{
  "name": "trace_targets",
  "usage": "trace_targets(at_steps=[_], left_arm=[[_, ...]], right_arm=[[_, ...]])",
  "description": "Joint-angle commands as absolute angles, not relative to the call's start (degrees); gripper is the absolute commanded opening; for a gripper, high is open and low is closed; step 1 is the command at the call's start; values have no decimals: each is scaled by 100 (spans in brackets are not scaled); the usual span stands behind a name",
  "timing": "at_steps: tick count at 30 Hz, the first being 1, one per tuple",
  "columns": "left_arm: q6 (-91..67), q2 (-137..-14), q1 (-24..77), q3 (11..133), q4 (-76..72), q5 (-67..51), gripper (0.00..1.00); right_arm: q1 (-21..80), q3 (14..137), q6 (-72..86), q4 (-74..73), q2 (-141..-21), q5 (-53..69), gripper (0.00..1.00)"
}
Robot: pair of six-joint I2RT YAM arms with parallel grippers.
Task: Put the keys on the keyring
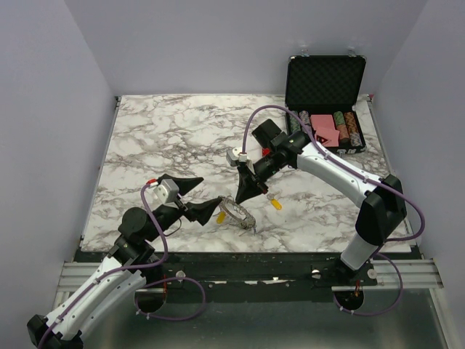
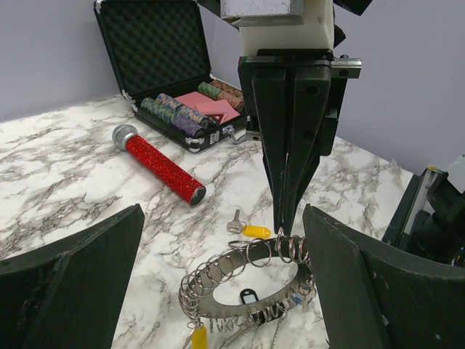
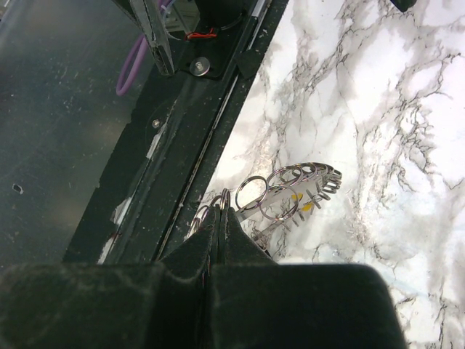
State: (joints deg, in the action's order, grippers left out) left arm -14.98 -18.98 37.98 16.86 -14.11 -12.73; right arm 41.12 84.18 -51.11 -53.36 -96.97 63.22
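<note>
At the far rim of the keyring [image 2: 211, 280], right under my right gripper [image 2: 283, 218], I am seeing the main risk. The thin wire is hanging from that gripper's tip above the marble table [image 2: 65, 167]. Any sideways pull from that tip is likely to drag the whole ring, or let a small loop spring away, rather than open it for a key. That gripper is standing point-down with its fingers pressed fully together, holding one of the small loops. My left gripper [image 1: 211, 191] is sitting spread wide and holding nothing, its fingers flanking the ring on both sides without touching it. Just beyond the ring a loose yellow-headed key [image 2: 251, 231] is lying on the table, and another yellow key [image 2: 197, 336] seems to be hanging at the near rim. Farther off, a red cylinder [image 2: 160, 169] and an open black case [image 2: 156, 51] are sitting apart from the work.
</note>
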Motion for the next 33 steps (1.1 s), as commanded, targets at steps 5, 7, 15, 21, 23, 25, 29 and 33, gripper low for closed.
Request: trace_targets(at_steps=[5,7,15,21,23,25,29,33], left_arm=[[-1441,-1925,3788,1705,-1564,-1450,98],[-1433,-1934,3788,1705,-1564,-1441,98],[-1441,-1960,3788,1723,-1582,-1450,98],[-1433,-2039,3797,1740,-1635,-1459,98],[-1441,-2065,3788,1732,-1670,-1476,98],[-1450,-2092,3788,1740,-1705,-1485,98],[-1450,-2144,3797,1714,-1784,-1512,98],[-1389,-2145,3788,1600,-2047,-1634,97]], right_arm=[[4078,8596,-5194,-5440,-9729,6407,0],[4078,8596,-5194,-5449,-9729,6407,0],[4078,8587,-5194,-5449,-9729,6416,0],[4078,8587,-5203,-5449,-9730,6416,0],[4078,8587,-5203,-5449,-9729,6416,0],[4069,8587,-5194,-5449,-9747,6416,0],[4078,8587,-5203,-5449,-9738,6425,0],[4078,8596,-5203,-5449,-9738,6407,0]])
